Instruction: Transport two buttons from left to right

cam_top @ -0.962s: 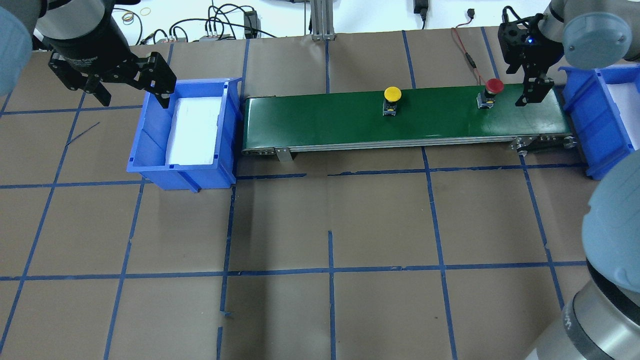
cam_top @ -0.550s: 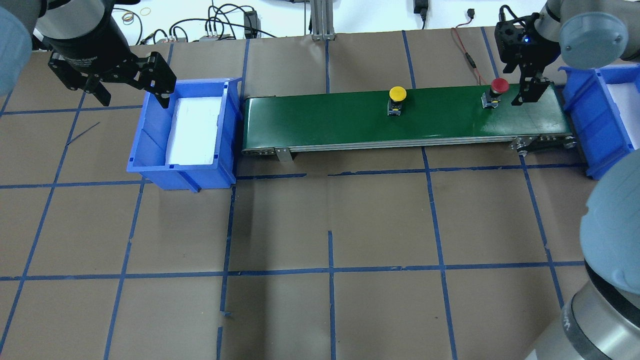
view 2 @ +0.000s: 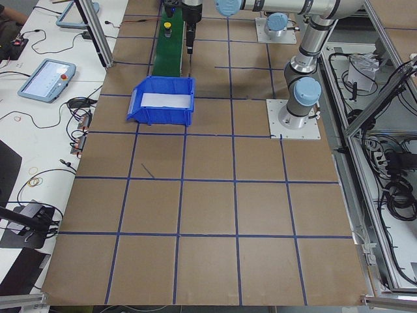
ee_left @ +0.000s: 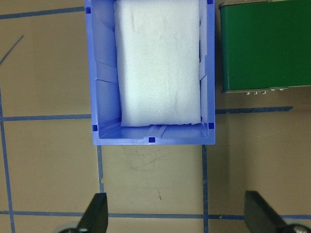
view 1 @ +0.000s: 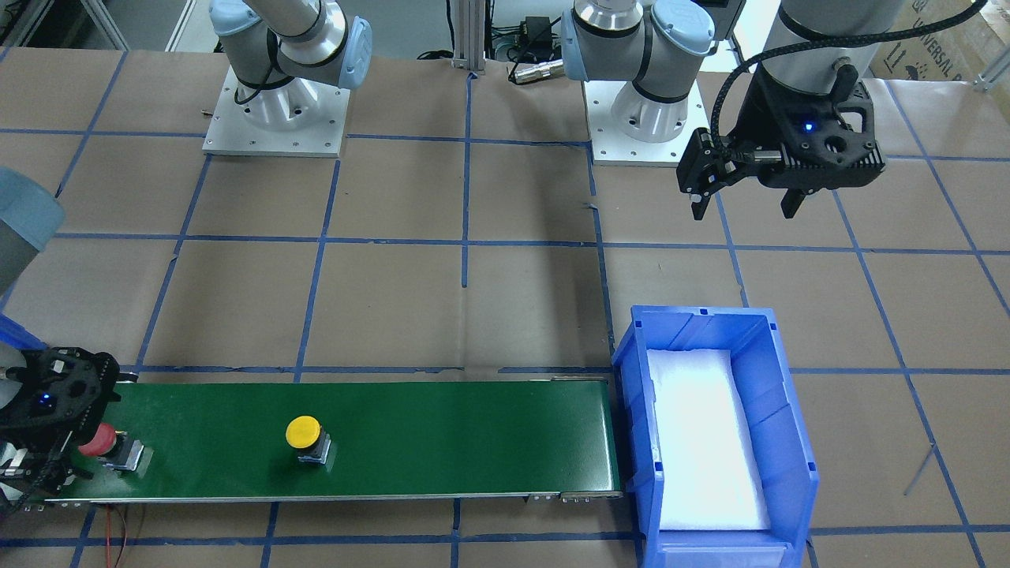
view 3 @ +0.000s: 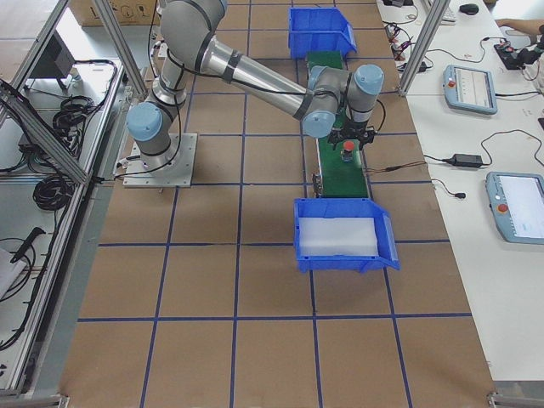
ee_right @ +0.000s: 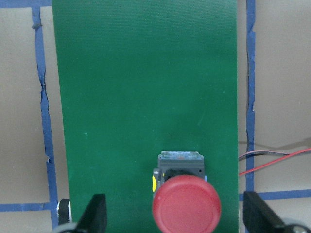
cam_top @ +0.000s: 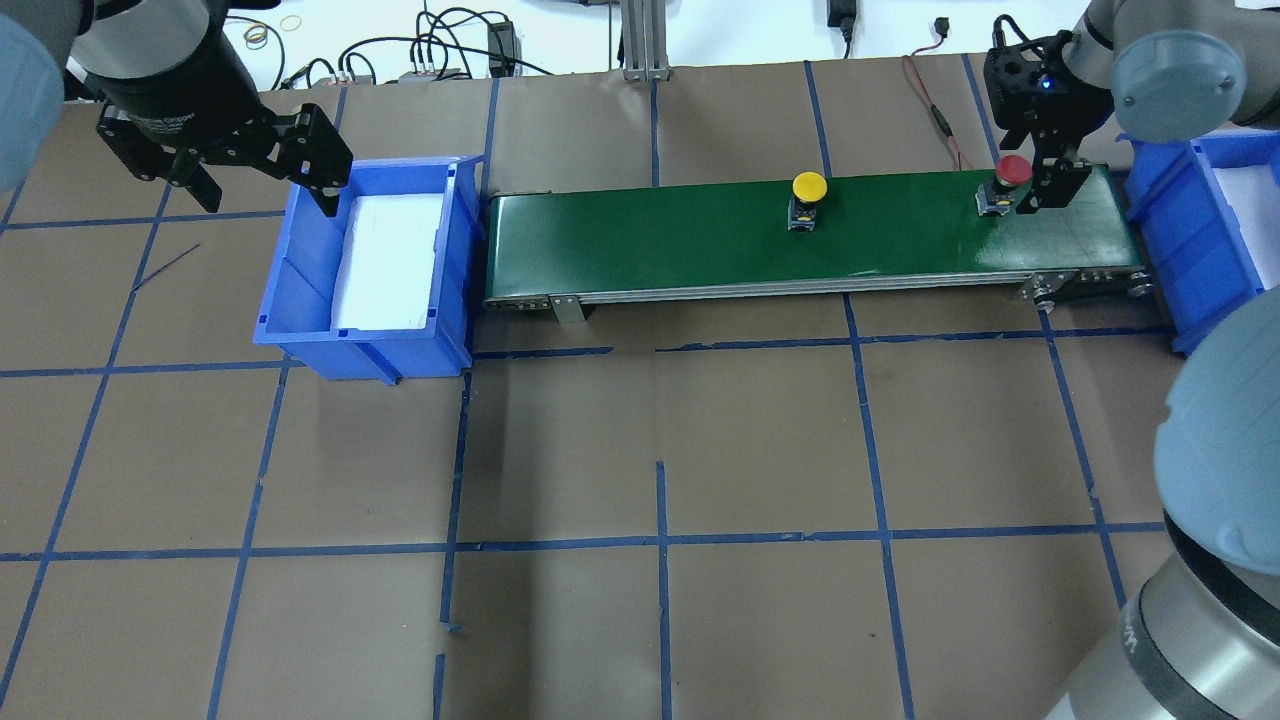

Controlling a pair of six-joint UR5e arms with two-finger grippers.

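**Overhead.** Both buttons have ridden rightward along the green conveyor belt point(cam_top: 650, 240). The red button point(cam_top: 1012, 170) now stands between the spread fingers of the right gripper point(cam_top: 1030, 185), which has closed in on it, so a pick-up looks imminent. The yellow button point(cam_top: 809, 187) trails at mid-belt. The left gripper point(cam_top: 265, 195) hangs released beside the left blue bin point(cam_top: 300, 300) (only white foam point(cam_top: 390, 260) inside).

**Right wrist.** The red cap sits centred between parted jaws, not yet gripped.

**Front.** A far carton point(view 1: 943, 35) reads "UNIVERSAL".
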